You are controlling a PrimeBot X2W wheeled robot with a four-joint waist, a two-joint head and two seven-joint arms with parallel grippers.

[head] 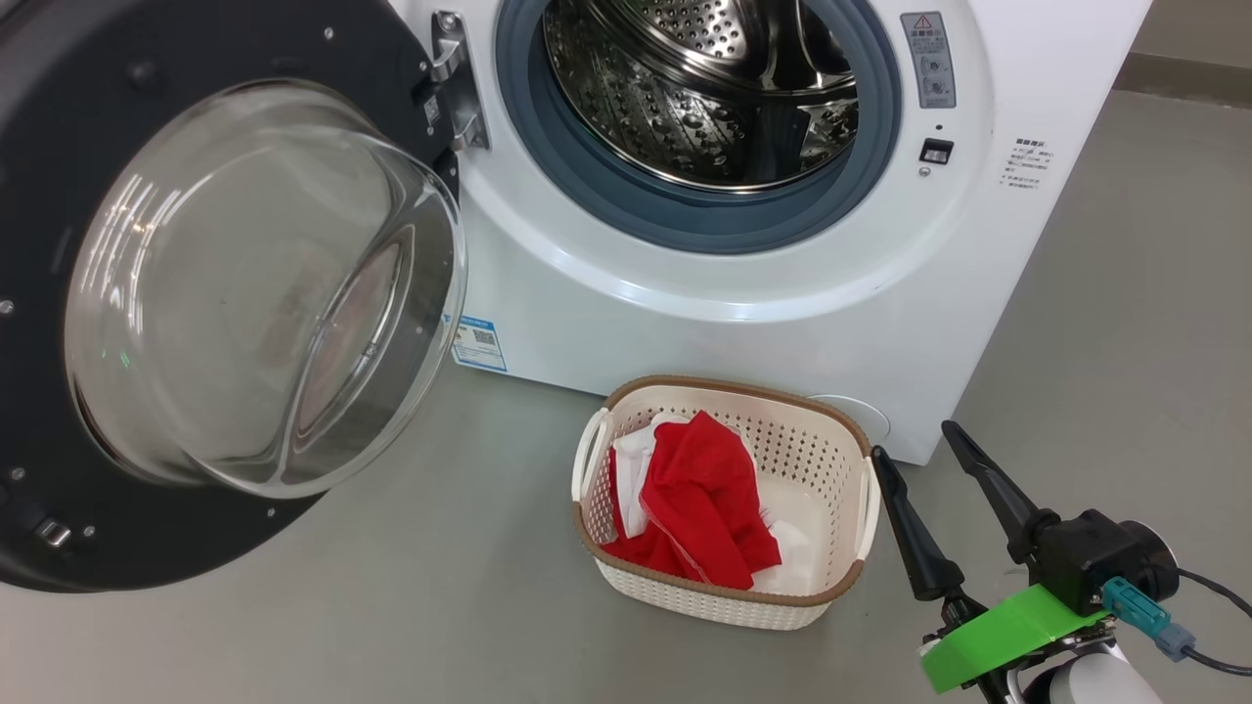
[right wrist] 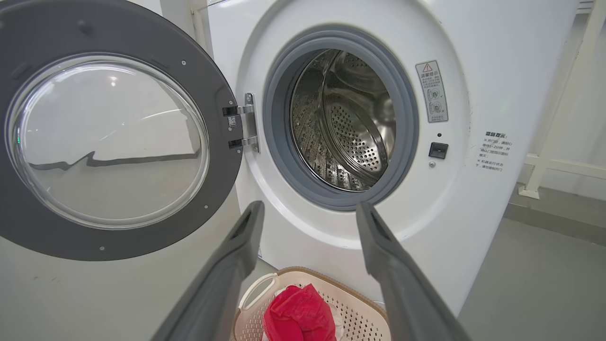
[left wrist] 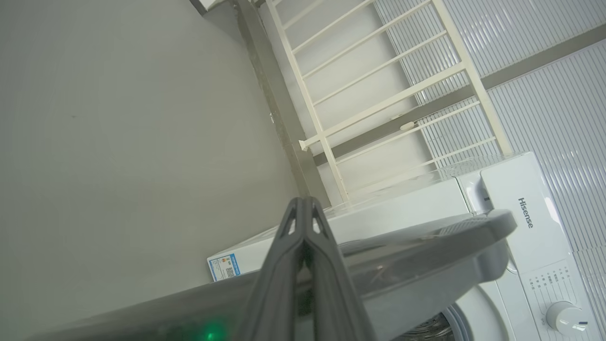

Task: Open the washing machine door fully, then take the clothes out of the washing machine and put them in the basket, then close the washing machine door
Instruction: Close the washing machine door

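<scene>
1. Check the washing machine door (head: pixel 225 293). It stands swung wide to the left of the washing machine (head: pixel 743 323) on its hinge (head: pixel 455 78). The bulging glass window faces out over the floor (head: pixel 391 606).
2. Check the drum (head: pixel 685 88). Inside the grey gasket (head: pixel 587 186) you see perforated steel all round.
3. Locate the basket (head: pixel 734 389). It sits on the floor just in front of the machine's lower front, to the right of the open door.
4. Locate the clothes (head: pixel 699 508). They lie inside the basket. The red fabric is heaped toward its left side, with white parts showing at the upper left and lower right of the heap.
5. Inspect the right claw (head: pixel 912 439).
   - It is released: the two dark fingers are spread wide with nothing between them.
   - It hangs just right of the basket, its left finger close to the basket's right handle. You cannot judge contact there.
   - In the right wrist view the fingers point at the machine's front below the drum opening, with the basket beneath them.
6. Inspect the left claw (left wrist: pixel 303 203).
   - It is clenched: the fingers are pressed together with nothing visible between them.
   - In the left wrist view it lies along the door's grey outer face. You cannot tell whether it touches.
   - Beyond it you see the blue sticker (left wrist: pixel 224 267), the control knob (left wrist: pixel 563 317) and a pale rack (left wrist: pixel 378 104).
</scene>
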